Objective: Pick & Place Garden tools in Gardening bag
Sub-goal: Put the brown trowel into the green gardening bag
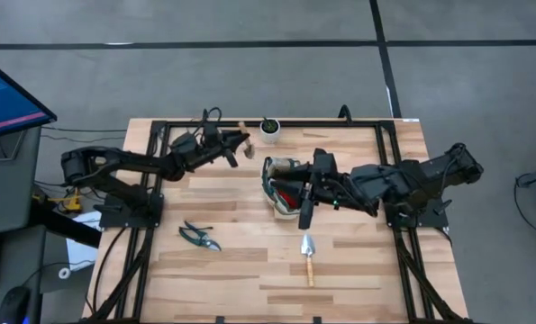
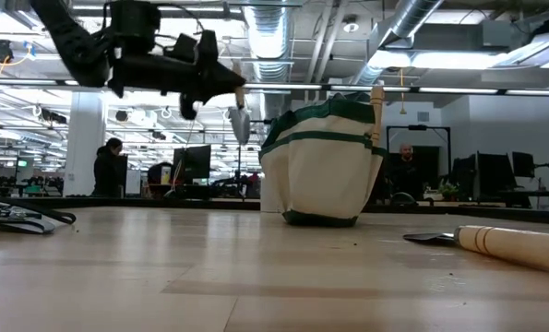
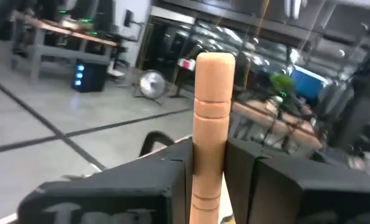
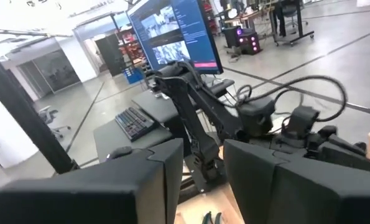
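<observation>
The cream gardening bag with green trim [image 1: 281, 171] [image 2: 325, 166] stands on its base at the table's middle. A wooden handle [image 2: 377, 101] sticks up out of it, and something red [image 1: 290, 193] lies inside. My left gripper [image 1: 240, 144] [image 2: 235, 85] hangs in the air left of the bag, shut on a trowel [image 2: 241, 120]. My right gripper [image 1: 305, 214] [image 4: 204, 177] is high over the bag, open with nothing between its fingers. Another trowel [image 1: 309, 256] [image 2: 514, 244] and the pruning shears [image 1: 200, 237] [image 2: 16, 214] lie flat on the table. My left gripper pinches the trowel's wooden handle [image 3: 207, 165] between its two fingers, which lie level and across it, coming from the table's left. The handle's free end [image 3: 214, 65] juts out beyond the fingers. The silver blade [image 2: 241, 124] hangs below them, clear of the table.
A small white pot with a green plant [image 1: 270, 129] stands at the far edge, just behind the bag. A black frame [image 1: 159, 171] borders the table on its left, far and right sides. Bare wood [image 1: 249, 279] lies toward the near edge.
</observation>
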